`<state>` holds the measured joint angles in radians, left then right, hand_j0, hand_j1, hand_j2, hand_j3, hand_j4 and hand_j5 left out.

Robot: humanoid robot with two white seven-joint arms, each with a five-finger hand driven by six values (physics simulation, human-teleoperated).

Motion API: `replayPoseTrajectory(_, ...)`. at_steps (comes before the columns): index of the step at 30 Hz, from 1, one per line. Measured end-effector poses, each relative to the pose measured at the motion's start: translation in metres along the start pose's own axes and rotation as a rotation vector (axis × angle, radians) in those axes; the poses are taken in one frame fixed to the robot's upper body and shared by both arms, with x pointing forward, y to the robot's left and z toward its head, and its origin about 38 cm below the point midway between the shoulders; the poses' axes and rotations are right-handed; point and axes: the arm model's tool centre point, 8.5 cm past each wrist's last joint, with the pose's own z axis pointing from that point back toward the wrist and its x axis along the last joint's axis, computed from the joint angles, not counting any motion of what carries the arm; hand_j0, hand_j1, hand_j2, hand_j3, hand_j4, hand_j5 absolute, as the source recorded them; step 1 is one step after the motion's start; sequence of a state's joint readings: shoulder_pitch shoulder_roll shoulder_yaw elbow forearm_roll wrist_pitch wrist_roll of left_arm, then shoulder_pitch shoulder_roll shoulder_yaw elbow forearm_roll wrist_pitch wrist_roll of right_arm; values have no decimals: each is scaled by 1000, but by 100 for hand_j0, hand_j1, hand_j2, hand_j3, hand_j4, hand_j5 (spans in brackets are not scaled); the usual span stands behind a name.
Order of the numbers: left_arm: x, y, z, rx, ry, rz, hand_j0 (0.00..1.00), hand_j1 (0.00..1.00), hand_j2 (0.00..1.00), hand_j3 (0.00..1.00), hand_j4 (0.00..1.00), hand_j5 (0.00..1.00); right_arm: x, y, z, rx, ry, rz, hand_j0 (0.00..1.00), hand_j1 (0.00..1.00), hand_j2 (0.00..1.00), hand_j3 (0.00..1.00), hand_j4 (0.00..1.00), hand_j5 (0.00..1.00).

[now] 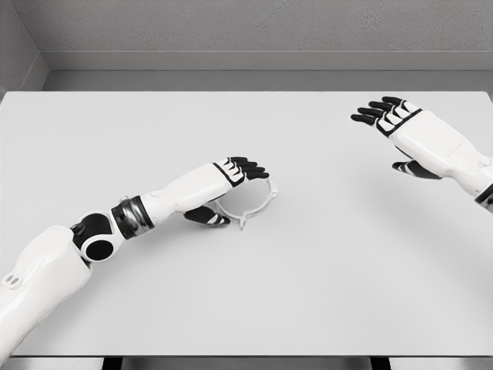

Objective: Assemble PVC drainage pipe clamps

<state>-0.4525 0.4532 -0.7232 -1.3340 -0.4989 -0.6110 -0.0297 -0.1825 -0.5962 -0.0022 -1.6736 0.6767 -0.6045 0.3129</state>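
A white ring-shaped pipe clamp (258, 203) lies flat on the white table (323, 270), left of the middle, with small tabs pointing toward the front. My left hand (231, 189) sits over the clamp's left side, its black-tipped fingers (250, 168) extended over the ring's far edge and the thumb (206, 217) below near the front rim. I cannot see whether the hand presses on the ring; part of the ring is hidden under the palm. My right hand (389, 127) hovers at the far right, fingers spread, holding nothing, well away from the clamp.
Grey walls run behind the table's far edge (246, 91). The table's front edge (246, 356) lies near the bottom of the picture. My left forearm (115, 227) crosses the lower left part of the table.
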Motion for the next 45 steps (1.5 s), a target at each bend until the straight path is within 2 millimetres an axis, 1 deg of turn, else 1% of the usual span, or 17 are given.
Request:
replayPoseTrajectory(17, -1, -1, -6, 4, 0, 3, 100, 100, 100, 100, 100, 100, -2, 4, 2, 9, 9, -9, 100, 100, 100, 100, 100, 100)
replayPoseTrajectory(25, 0, -4, -11, 0, -2, 2, 100, 100, 100, 100, 100, 100, -5, 6, 3, 13, 16, -13, 100, 100, 100, 100, 100, 100)
replayPoseTrajectory(36, 5, -8, -20, 5, -13, 6, 100, 100, 100, 100, 100, 100, -6, 7, 3, 15, 18, -15, 100, 100, 100, 100, 100, 100)
replayPoseTrajectory(45, 6, -9, -22, 4, -17, 4, 100, 100, 100, 100, 100, 100, -6, 7, 3, 15, 19, -16, 100, 100, 100, 100, 100, 100)
